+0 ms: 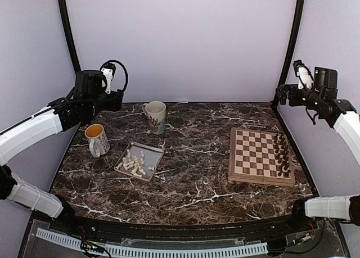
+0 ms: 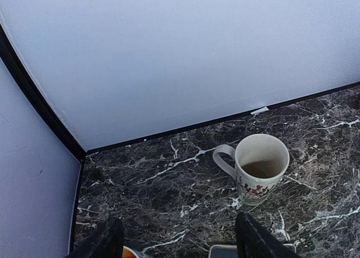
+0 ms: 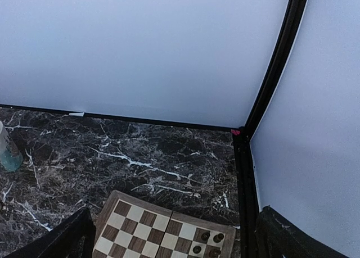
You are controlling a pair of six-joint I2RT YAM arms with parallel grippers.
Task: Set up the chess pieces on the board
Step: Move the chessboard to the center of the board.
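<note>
The cream-white chess pieces (image 1: 134, 161) lie in a heap in a silver metal tray (image 1: 154, 153) left of centre. The wooden chessboard (image 1: 253, 154) lies at the right, its far corner also in the right wrist view (image 3: 138, 221). Dark brown pieces (image 1: 282, 154) fill its right two columns. My left gripper (image 2: 177, 238) is open and empty, raised at the far left above the table. My right gripper (image 3: 174, 235) is open and empty, raised at the far right beyond the board.
A white patterned mug (image 1: 156, 116) stands at the back, also in the left wrist view (image 2: 260, 167). A white mug with an orange inside (image 1: 97, 139) stands left of the tray. Grey walls and black frame posts (image 3: 270, 78) enclose the dark marble table (image 1: 191, 179).
</note>
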